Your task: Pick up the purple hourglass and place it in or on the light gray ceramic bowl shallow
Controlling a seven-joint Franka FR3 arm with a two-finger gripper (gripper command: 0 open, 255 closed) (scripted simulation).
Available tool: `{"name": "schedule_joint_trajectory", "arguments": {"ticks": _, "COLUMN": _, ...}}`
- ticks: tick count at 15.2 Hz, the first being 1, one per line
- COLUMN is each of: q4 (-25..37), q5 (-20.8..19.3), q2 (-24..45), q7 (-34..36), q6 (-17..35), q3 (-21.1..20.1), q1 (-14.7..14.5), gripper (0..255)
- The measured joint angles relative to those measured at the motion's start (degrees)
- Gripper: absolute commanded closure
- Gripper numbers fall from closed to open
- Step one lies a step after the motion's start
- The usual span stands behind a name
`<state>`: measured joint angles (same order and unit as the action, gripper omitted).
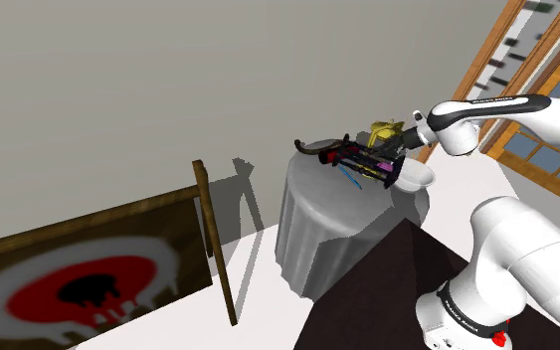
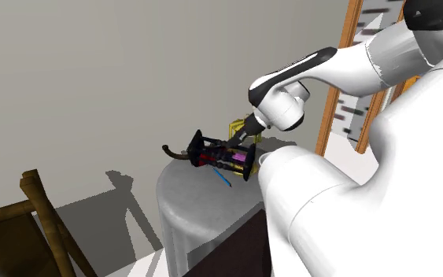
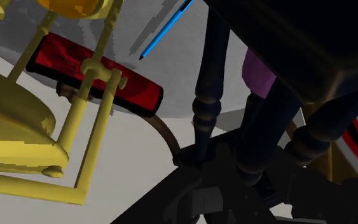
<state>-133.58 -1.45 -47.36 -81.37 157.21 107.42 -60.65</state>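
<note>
A round table (image 1: 317, 224) draped in grey cloth stood before a plain grey wall (image 1: 118, 80). At its top were a red cylinder (image 3: 95, 73) and a thin blue pen (image 3: 165, 32). A yellow framed ornament (image 1: 385, 130) stood on the far side, and a brown curved hook (image 1: 312, 149) reached past the edge toward the shoulder view's left. Farther left, a wooden post (image 1: 215, 239) bordered a picture (image 1: 79, 278) of a red ring around a black blot. A wood-framed window (image 1: 551, 149) stood at the shoulder view's right.
</note>
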Motion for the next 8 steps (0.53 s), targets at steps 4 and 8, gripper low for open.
{"name": "schedule_joint_trajectory", "arguments": {"ticks": 4, "q4": 0.7, "q5": 0.5, "q2": 1.1, "q7": 0.7, "q6": -2.3, "q3": -2.3, "q1": 1.8, "gripper": 255}}
{"name": "schedule_joint_trajectory", "arguments": {"ticks": 8, "q4": 4.8, "q5": -0.4, "q2": -0.4, "q7": -2.0, "q6": -7.5, "q3": -0.8, "q1": 4.1, "gripper": 255}}
